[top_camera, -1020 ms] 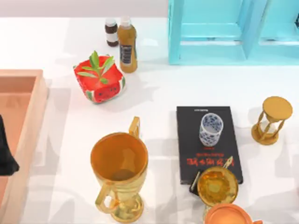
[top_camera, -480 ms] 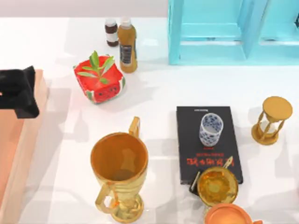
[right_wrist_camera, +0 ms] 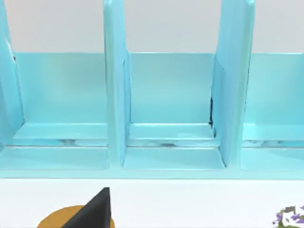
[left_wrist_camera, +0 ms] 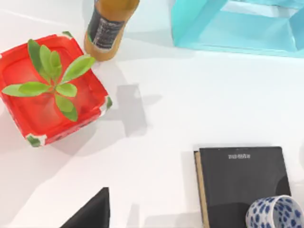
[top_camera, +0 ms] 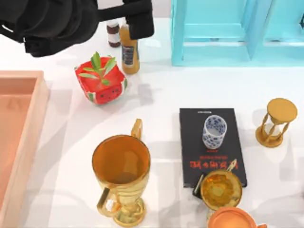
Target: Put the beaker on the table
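Glossy white table (top_camera: 166, 95) with a fair bit of clutter on it. The beaker (top_camera: 214, 131) stands upright on the black book (top_camera: 211, 164), toward the right side, just behind the small gold cup (top_camera: 221, 190). The left gripper (top_camera: 137, 19) hangs over the far edge above the amber bottle (top_camera: 129, 50), well apart from the beaker; can't tell if its fingers are open or closed.

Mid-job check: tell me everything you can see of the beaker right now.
The beaker is a small handleless cylinder, white with a blue floral pattern, ceramic-looking, open at the top. It stands upright on the black book, near that cover's middle, apart from the small gold cup. No gripper touches it. The left wrist view catches its rim.
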